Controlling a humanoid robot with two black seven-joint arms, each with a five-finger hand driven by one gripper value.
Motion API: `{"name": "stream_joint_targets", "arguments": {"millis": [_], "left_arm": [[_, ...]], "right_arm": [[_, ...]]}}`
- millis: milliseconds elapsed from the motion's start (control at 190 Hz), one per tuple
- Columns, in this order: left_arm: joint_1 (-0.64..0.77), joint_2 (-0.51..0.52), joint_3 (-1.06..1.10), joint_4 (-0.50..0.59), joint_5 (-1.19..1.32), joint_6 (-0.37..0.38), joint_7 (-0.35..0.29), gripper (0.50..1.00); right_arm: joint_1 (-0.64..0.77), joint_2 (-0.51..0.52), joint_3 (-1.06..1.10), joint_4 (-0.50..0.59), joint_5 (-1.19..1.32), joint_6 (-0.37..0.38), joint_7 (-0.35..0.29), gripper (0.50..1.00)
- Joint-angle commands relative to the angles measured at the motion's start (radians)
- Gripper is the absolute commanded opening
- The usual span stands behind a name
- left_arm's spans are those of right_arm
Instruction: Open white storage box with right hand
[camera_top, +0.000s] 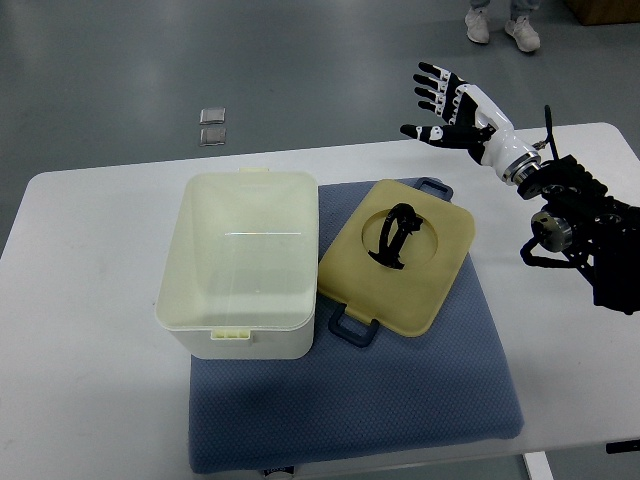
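On the white worktop a blue-grey mat is spread, and at its left end stands the white storage box, upright, its mouth uncovered and nothing visible inside; small latch tabs show at its far and near rims. Just right of it, with one corner leaning against or touching the box's side, lies the cream-yellow lid, flat on the mat, its black folding handle in a round recess and dark clips poking out at its near and far edges. Further right, above the worktop's far edge and well apart from both box and lid, the right robot hand hangs in the air with fingers spread wide, holding nothing; its dark forearm enters from the right edge. The left arm is not in view. Beyond the worktop, two small square plates lie on the grey floor, and a person's shoes show at the top.

Judged from this layout, the opening is done: lid off, hand released. What seems left is only for the arm to draw clear without brushing the lid.
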Motion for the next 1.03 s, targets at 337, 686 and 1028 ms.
{"name": "stream_joint_targets", "arguments": {"millis": [337, 686, 1028], "left_arm": [[0.0, 0.0, 0.0, 0.0, 0.0, 0.0, 0.001, 1.0], [0.0, 0.0, 0.0, 0.0, 0.0, 0.0, 0.0, 1.0], [0.0, 0.0, 0.0, 0.0, 0.0, 0.0, 0.0, 1.0]], "right_arm": [[-0.037, 0.016, 0.001, -0.002, 0.385, 0.008, -0.06, 0.924], [-0.066, 0.065, 0.007, -0.001, 0.385, 0.002, -0.066, 0.924], [-0.068, 0.062, 0.009, -0.001, 0.383, -0.001, -0.06, 0.924]]}}
